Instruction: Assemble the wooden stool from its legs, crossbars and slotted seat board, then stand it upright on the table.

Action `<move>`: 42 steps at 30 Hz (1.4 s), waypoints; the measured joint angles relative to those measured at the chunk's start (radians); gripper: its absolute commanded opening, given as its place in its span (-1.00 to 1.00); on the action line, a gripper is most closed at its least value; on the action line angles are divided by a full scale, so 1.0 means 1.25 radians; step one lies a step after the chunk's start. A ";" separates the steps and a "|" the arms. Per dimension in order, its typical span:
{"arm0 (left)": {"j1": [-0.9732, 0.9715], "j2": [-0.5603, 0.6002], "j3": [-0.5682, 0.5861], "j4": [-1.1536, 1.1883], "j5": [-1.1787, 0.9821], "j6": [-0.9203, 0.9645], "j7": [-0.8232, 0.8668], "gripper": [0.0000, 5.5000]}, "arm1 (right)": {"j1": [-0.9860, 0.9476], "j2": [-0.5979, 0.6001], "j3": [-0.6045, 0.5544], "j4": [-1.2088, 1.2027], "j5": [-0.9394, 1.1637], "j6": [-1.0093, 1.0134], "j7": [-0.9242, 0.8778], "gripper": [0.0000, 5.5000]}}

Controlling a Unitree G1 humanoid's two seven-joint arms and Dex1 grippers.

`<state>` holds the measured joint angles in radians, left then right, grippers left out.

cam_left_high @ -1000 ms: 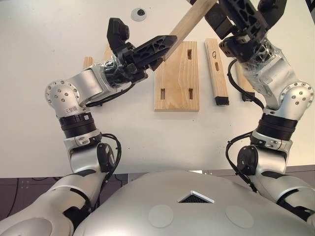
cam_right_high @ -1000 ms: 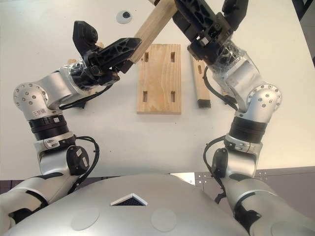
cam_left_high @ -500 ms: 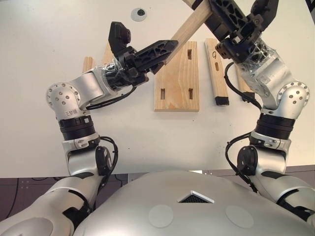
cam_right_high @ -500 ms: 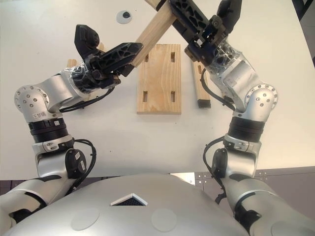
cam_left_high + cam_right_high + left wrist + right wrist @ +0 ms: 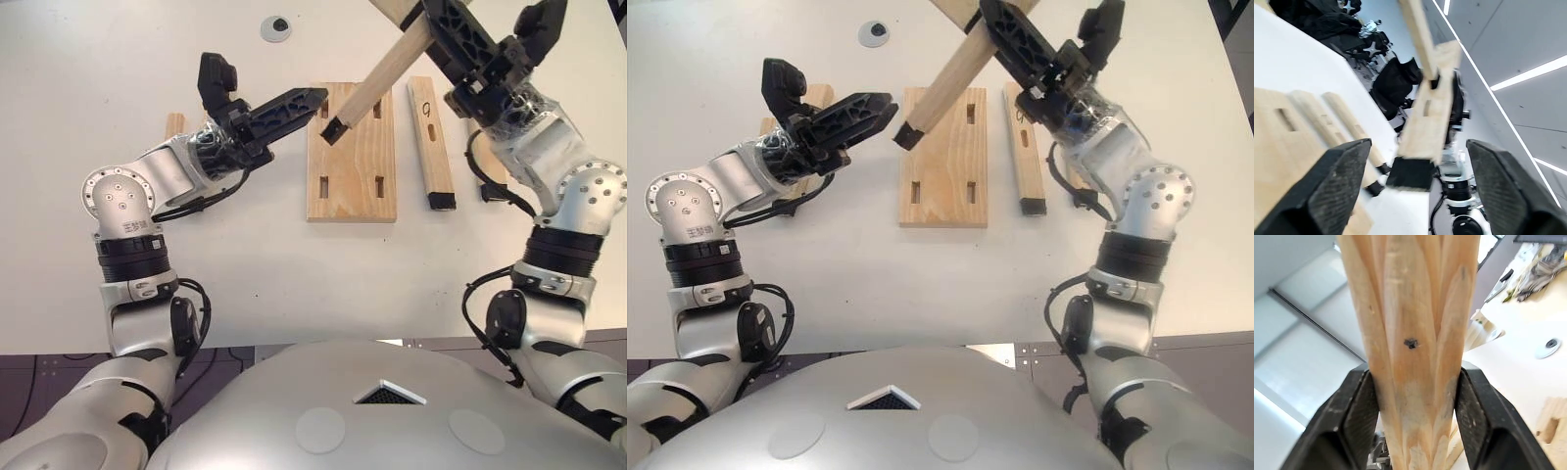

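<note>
A wooden stool leg [image 5: 377, 83] with a black end cap hangs slanted over the slotted seat board [image 5: 353, 191]. My right gripper [image 5: 436, 24] is shut on its upper part, where a second wooden piece [image 5: 955, 10] crosses it. In the right wrist view the fingers [image 5: 1352, 426] clamp the leg [image 5: 1410, 342] from both sides. My left gripper [image 5: 315, 101] stands open just left of the capped end, not touching it. The left wrist view has the leg [image 5: 1425, 122] beyond its spread fingers [image 5: 1342, 181]. The board lies flat on the white table [image 5: 294, 264].
Another leg [image 5: 431, 137] with a black cap lies right of the board, and a further wooden piece [image 5: 485, 166] shows partly under my right arm. Wooden parts [image 5: 174, 122] lie behind my left arm. A grey disc [image 5: 276, 27] sits at the table's far side.
My left gripper has let go of the leg's lower end and drawn back to the left. The right gripper still holds the leg, whose capped end now hangs free over the board.
</note>
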<state>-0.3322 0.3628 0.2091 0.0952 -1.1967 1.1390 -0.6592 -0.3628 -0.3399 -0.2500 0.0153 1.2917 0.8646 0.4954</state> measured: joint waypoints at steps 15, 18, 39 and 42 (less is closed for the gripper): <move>-0.052 0.010 0.010 0.129 0.124 -0.094 -0.094 0.49 | 0.034 -0.090 0.136 0.125 -0.410 -0.247 0.420 -0.25; -0.052 0.001 0.019 0.128 0.124 -0.094 -0.093 0.49 | 0.034 -0.116 0.118 0.125 -0.413 -0.236 0.427 -0.25; -0.049 -0.026 0.025 0.129 0.140 -0.094 -0.085 0.49 | -0.001 -0.187 0.241 0.327 -0.550 -0.567 0.647 -0.26; -0.045 -0.045 0.025 0.128 0.140 -0.094 -0.081 0.49 | -0.044 -0.215 0.278 0.346 -0.566 -0.607 0.692 -0.26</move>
<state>-0.3887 0.3070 0.2401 0.2556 -1.0214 1.0211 -0.7603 -0.4181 -0.6087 0.0971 0.4477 0.5838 0.1061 1.3607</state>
